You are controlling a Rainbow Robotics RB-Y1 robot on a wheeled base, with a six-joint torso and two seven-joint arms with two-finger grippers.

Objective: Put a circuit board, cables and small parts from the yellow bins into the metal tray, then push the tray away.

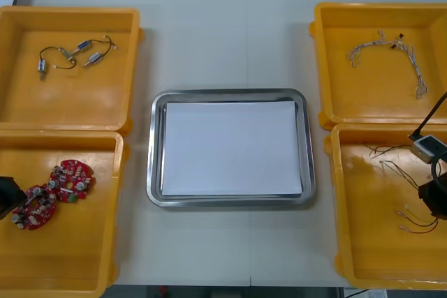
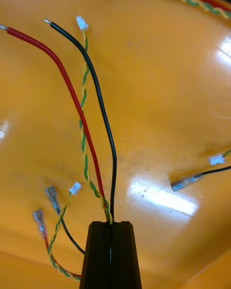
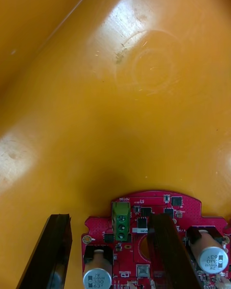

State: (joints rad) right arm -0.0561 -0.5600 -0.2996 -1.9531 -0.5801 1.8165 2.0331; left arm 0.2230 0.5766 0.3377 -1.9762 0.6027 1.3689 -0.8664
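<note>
In the near right yellow bin (image 1: 370, 242) the right gripper (image 2: 110, 223) has its jaws closed tight on a few thin cables (image 2: 98, 164): a red one, a black one and a twisted green and yellow one. All three run out from between the fingertips and fan apart over the bin floor, with the twisted one ending in a small white plug (image 2: 81, 22). More loose cables lie around them, some tipped with metal terminals (image 2: 185, 182). From the front the same gripper (image 1: 434, 197) sits at the bin's outer side.

Across the tabletop (image 1: 223, 40), the left gripper (image 3: 108, 217) is low in the near left yellow bin (image 1: 63, 256), over a round red circuit board (image 3: 154, 202). Its jaws stand wide: one finger (image 3: 50, 250) is just off the board's edge and the other (image 3: 166, 250) lies across the board's middle. From the front this gripper (image 1: 7, 197) is at the bin's outer edge, beside the two circuit boards (image 1: 71, 180), which lie next to each other.

The metal tray (image 1: 157, 144), white inside, sits between the bins. The far left bin (image 1: 70, 102) holds small metal parts (image 1: 82, 47) on thin dark wires, and the far right bin (image 1: 377, 95) holds a pale twisted cable (image 1: 419, 75)
</note>
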